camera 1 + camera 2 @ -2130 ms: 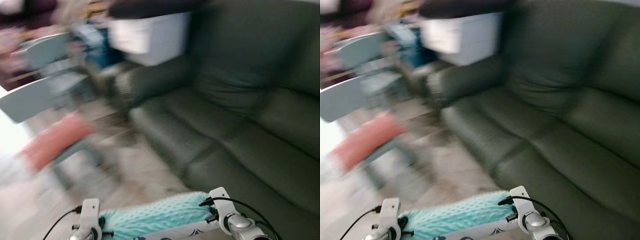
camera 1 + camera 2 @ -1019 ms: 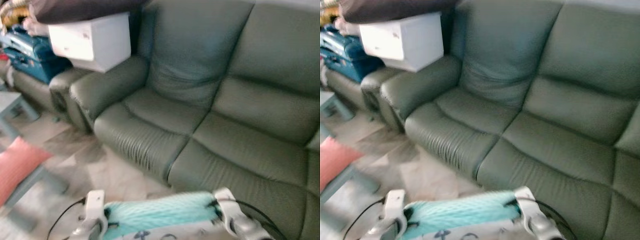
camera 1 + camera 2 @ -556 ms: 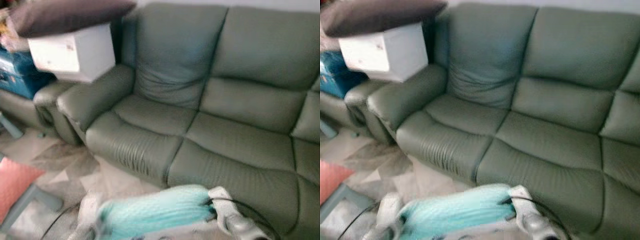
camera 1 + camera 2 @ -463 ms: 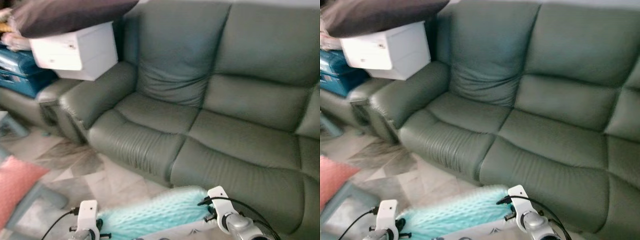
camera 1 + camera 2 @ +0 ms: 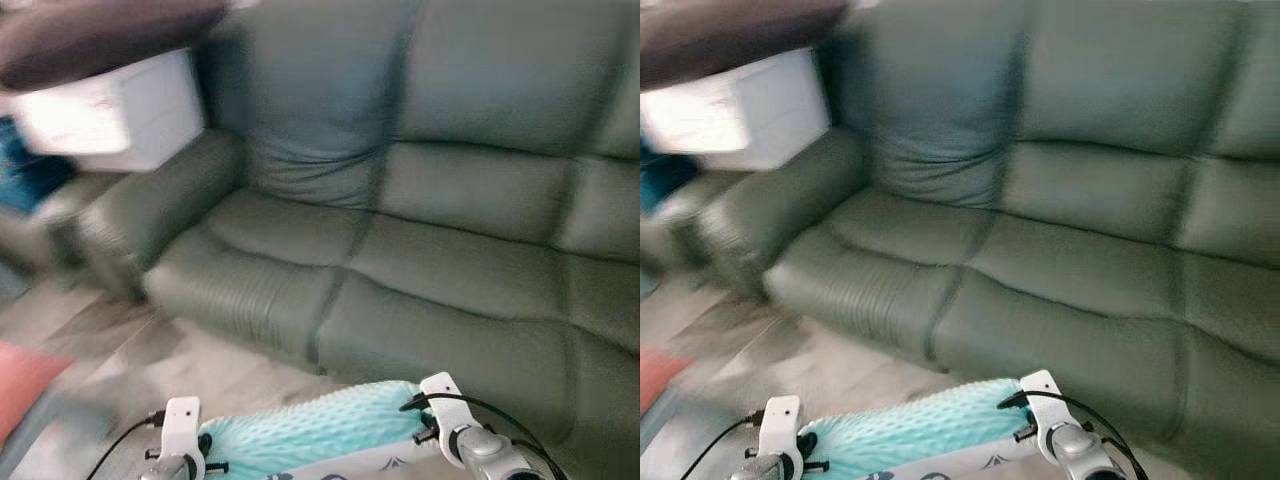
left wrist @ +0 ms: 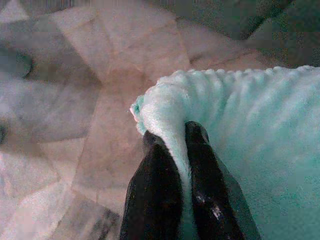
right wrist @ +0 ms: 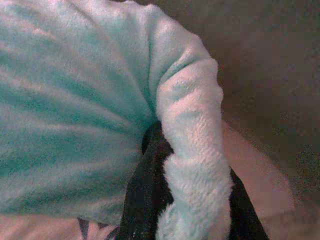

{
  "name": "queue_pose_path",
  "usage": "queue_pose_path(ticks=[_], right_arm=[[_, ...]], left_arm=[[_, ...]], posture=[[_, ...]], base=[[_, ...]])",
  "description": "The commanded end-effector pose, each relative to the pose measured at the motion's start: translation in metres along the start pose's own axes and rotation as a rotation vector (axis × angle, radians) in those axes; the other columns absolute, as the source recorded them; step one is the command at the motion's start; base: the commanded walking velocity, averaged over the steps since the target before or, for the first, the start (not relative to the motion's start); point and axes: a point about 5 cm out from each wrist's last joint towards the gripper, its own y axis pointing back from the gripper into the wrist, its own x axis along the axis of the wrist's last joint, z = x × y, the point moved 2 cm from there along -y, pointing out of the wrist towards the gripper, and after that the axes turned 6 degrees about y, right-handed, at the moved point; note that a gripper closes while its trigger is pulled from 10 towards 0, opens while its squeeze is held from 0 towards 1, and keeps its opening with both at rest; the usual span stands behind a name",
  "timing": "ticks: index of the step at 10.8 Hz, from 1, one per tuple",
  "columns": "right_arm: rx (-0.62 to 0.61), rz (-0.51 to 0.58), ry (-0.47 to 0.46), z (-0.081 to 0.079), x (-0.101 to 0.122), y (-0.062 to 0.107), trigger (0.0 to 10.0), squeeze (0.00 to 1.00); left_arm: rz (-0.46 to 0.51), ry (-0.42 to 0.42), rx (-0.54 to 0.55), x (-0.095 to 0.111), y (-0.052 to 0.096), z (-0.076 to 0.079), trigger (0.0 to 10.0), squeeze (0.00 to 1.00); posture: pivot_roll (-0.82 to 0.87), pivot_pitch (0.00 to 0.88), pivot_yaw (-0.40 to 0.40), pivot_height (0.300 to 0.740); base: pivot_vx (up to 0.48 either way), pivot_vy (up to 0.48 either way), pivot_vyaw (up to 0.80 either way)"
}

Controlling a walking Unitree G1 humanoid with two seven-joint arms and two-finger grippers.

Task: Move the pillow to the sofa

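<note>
The pillow (image 5: 310, 428) was pinched at one end by the left claw (image 6: 175, 150) and at the other by the right claw (image 7: 165, 145), so it was kept level. It was held up over the floor (image 5: 200, 370), near the sofa (image 5: 450, 270), ready to be put down there.

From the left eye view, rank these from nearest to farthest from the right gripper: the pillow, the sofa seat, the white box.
1. Pillow: pinched at its edge by the right gripper, stretched across to the left gripper.
2. Sofa seat: just ahead, beyond the floor strip.
3. White box: far left, past the sofa's armrest.
</note>
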Motion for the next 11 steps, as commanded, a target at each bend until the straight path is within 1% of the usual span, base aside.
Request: queue_pose_path(ticks=[1, 6, 11], right_arm=[[-0.014, -0.003, 0.001, 0.0039, 0.0000, 0.0005, 10.0, 0.00], [-0.009, -0.001, 0.001, 0.0039, 0.0014, 0.0003, 10.0, 0.00], [-0.006, -0.006, 0.003, 0.0034, 0.0002, 0.0004, 10.0, 0.00]], left_arm=[[0.012, -0.002, 0.023, 0.0051, 0.0007, -0.0083, 10.0, 0.00], [0.000, 0.011, 0.028, 0.0027, 0.0010, -0.0095, 10.0, 0.00], [-0.004, 0.006, 0.024, 0.0029, 0.0007, -0.0086, 10.0, 0.00]], posture=[[-0.26, 0.029, 0.096, 0.740], [-0.26, 0.031, 0.093, 0.740], [-0.26, 0.031, 0.093, 0.740]], base=[[0.000, 0.000, -0.80], [0.000, 0.000, -0.80], [0.000, 0.000, -0.80]])
